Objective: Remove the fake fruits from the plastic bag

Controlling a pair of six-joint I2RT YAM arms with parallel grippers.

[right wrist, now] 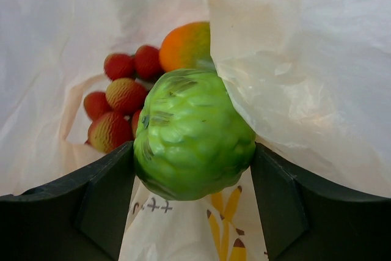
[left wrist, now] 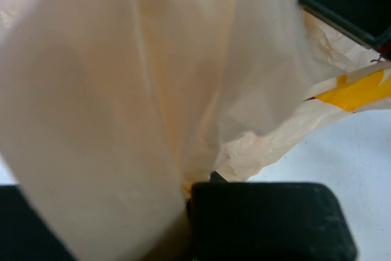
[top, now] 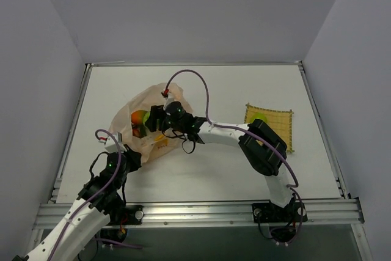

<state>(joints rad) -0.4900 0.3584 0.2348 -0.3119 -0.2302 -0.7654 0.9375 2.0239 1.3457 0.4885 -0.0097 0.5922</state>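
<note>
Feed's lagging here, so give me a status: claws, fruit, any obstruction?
Left claw shut on plastic bag. Right claw shut on green fruit, inside bag. Red cluster, green-and-orange fruit behind it. Bag fold against held fruit.

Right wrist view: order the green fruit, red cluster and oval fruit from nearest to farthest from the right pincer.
1. Green fruit: gripped in the right pincer.
2. Red cluster: just behind, to the left, in the bag.
3. Oval fruit: farthest back, centre.

Plastic bag [right wrist: 305, 77] fold crowds R end effector [right wrist: 192, 163]; open pocket ahead-left.
</note>
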